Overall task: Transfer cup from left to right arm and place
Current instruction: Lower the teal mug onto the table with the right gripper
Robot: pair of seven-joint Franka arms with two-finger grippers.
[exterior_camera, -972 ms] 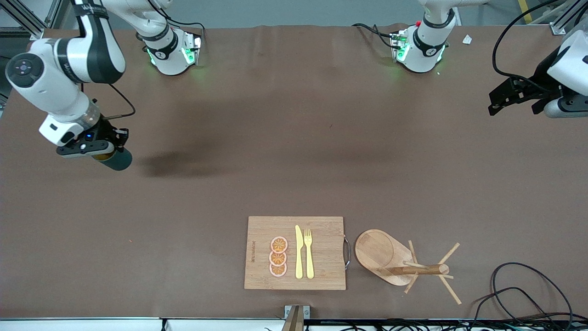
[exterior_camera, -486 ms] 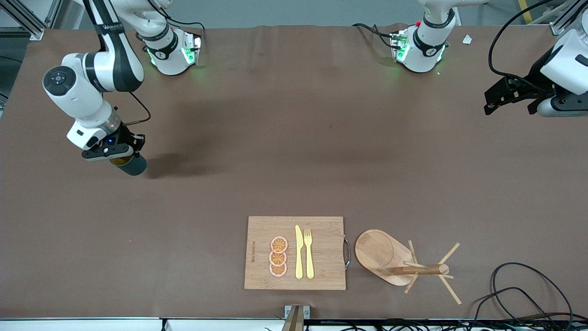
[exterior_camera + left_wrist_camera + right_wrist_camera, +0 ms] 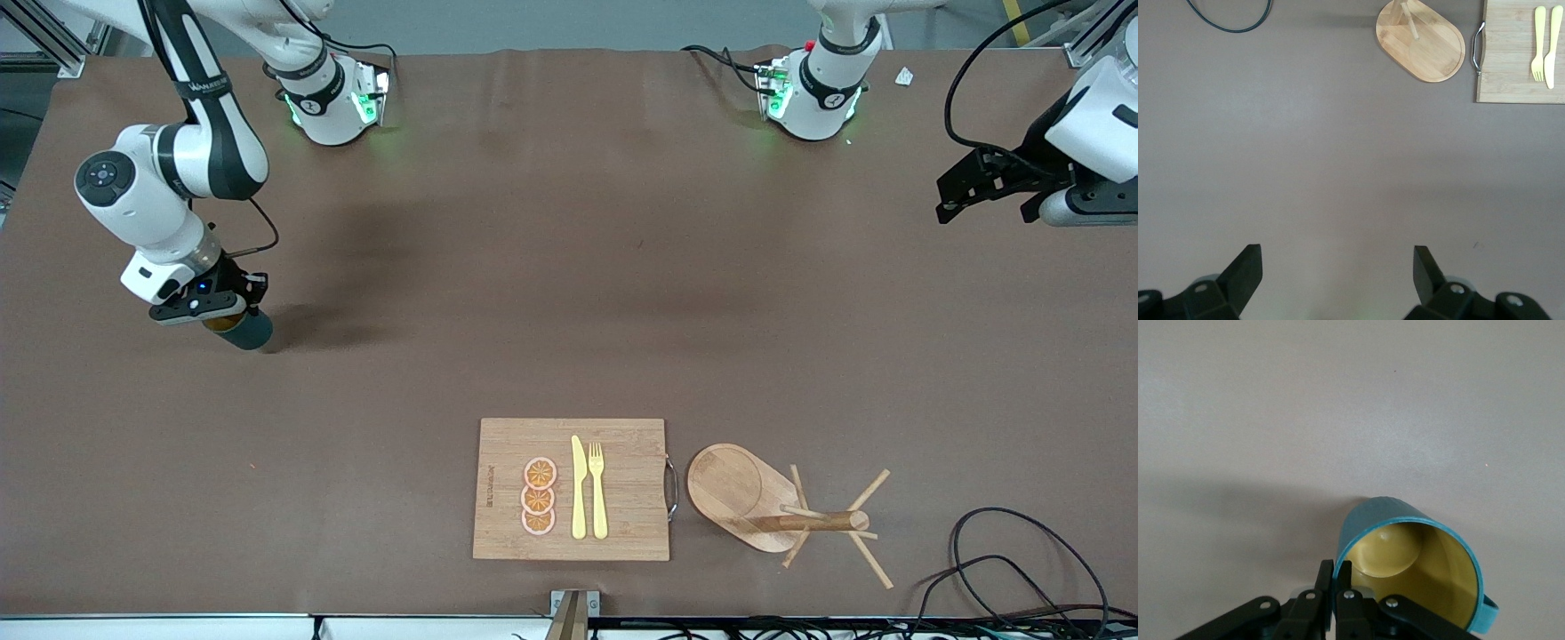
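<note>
While low over the table (image 3: 569, 267) near the edge at the right arm's end, pinches the cup (image 3: 242, 330) by its rim in the right gripper (image 3: 220, 313), base tilted down toward the surface, leaving the left gripper (image 3: 1337, 267) spread wide, empty, waiting at the other edge.

cup (image 3: 244, 331) | rim hidden under right tool (image 3: 206, 302); handle in view (wrist view)

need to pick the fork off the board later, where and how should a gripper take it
Grip the fork across its slim handle, coming straight down. It lies flat on the cutting board, right beside the knife, so the fingers should straddle its width, with little room on the knife's side.
</note>
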